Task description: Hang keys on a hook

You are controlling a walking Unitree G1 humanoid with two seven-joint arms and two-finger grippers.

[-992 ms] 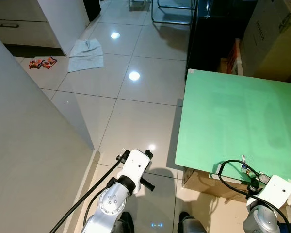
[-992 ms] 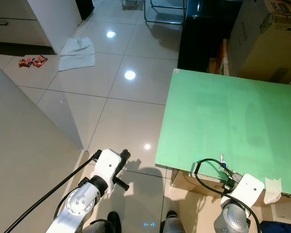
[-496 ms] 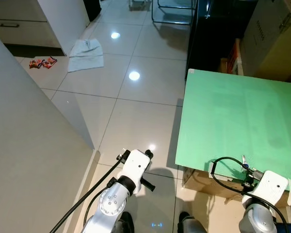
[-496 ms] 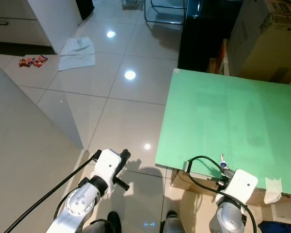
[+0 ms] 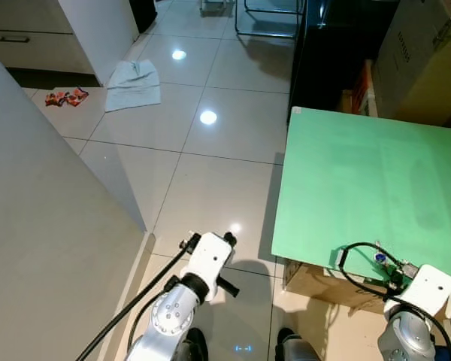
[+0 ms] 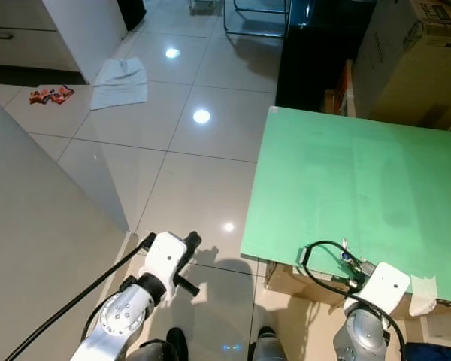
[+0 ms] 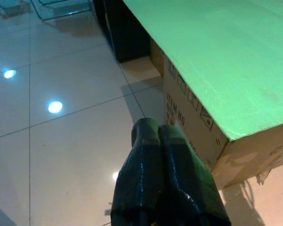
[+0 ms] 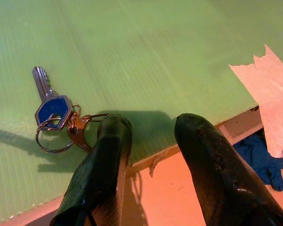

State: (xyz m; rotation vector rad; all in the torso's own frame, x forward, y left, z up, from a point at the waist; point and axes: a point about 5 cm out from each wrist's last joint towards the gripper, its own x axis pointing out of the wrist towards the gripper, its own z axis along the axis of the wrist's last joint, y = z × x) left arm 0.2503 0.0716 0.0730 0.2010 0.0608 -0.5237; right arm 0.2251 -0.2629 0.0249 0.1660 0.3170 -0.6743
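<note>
Since the keys (image 8: 54, 115) are 1 blue-headed key on thin rings with a small brass clasp, they should be light, rigid and slippery, lying flat on the green board (image 8: 146, 52) near its front edge. Pinching the key's blue head, or hooking a ring, looks safest. With fingers spread wide and empty, the right gripper (image 8: 148, 155) hovers just beside them. Pressed together and holding nothing, the left gripper (image 7: 153, 136) hangs over the tiled floor (image 5: 210, 162). No hook can be made out.
</note>
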